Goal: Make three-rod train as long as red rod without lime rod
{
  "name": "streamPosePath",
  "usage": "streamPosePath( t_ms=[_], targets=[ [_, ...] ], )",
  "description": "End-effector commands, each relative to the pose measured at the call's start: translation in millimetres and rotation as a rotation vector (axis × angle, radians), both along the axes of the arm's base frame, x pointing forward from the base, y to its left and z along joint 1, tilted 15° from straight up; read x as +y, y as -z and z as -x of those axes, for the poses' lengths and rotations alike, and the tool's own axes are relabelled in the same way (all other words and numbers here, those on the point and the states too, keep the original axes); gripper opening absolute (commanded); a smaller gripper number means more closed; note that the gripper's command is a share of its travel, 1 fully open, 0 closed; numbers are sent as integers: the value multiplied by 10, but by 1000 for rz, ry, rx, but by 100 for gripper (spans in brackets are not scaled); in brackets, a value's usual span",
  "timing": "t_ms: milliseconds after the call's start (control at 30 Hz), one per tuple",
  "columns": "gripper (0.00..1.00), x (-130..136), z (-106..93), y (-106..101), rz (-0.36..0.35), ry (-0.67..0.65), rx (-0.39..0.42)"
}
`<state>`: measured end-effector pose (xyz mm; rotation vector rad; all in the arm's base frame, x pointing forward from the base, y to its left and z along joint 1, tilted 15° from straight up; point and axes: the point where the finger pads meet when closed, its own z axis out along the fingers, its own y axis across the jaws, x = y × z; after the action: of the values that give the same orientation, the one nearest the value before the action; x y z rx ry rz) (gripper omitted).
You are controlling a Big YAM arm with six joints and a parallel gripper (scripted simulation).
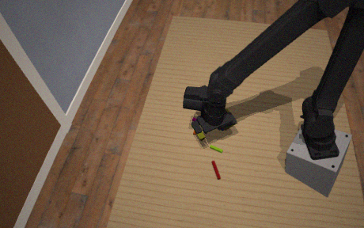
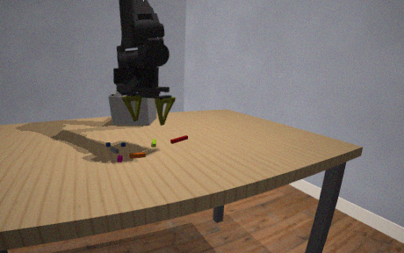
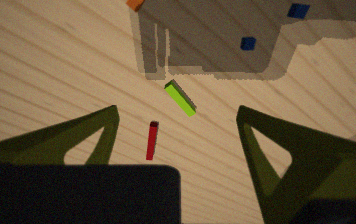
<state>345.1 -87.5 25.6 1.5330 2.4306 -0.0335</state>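
Note:
My gripper point(image 2: 149, 122) point(image 3: 177, 112) is open and empty, high above the table. The red rod point(image 1: 216, 170) point(image 2: 179, 140) point(image 3: 152, 141) lies apart from the others. The lime rod point(image 1: 216, 149) point(image 2: 154, 142) point(image 3: 181, 100) lies near it, turned differently. The orange rod point(image 1: 194, 133) point(image 2: 137, 155) point(image 3: 135, 4) is partly hidden in the top view and cut off in the wrist view. The magenta rod point(image 1: 194, 119) point(image 2: 119, 158) lies near a grey rod point(image 2: 114, 150) in shadow. One blue rod point(image 2: 123, 144) point(image 3: 248, 43) and another blue rod point(image 2: 108, 144) point(image 3: 298, 10) lie apart. No rods form a line.
The wooden table point(image 1: 158, 190) point(image 2: 246, 158) carries the arm's grey base block point(image 1: 306, 162) point(image 2: 120, 112). The arm reaches over the table and hides part of the rod area in the top view. Its shadow falls over several small rods.

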Motion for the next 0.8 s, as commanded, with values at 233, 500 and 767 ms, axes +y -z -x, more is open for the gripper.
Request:
streamPosePath(
  t_ms=[233,500,767],
  targets=[
    [100,-200,73,-36,55,-236,23],
    [100,-368,153,-52,104,-439,54],
    [100,-474,216,-33,132,-574,82]
  ],
)
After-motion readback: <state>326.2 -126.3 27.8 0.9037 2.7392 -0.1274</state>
